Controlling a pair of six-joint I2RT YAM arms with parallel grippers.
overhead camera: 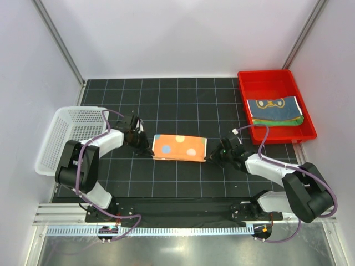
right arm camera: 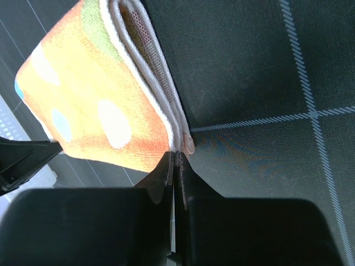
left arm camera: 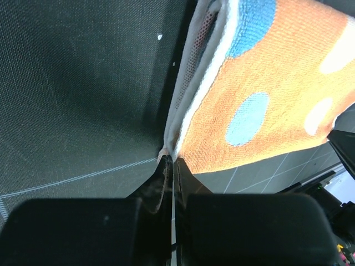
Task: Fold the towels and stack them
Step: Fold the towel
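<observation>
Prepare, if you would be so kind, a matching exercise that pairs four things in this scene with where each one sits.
Things:
1. orange spotted terry towel
2. dark blue and yellow tiger-face towel
3. white plastic mesh basket
4. red plastic tray

Places:
A. far right corner of the mat
B. left edge, beside the left arm
C. mid-mat, folded, each end pinched in shut jaws
D. folded, lying inside the tray

Pairs: 1-C, 2-D, 3-B, 4-A.
</observation>
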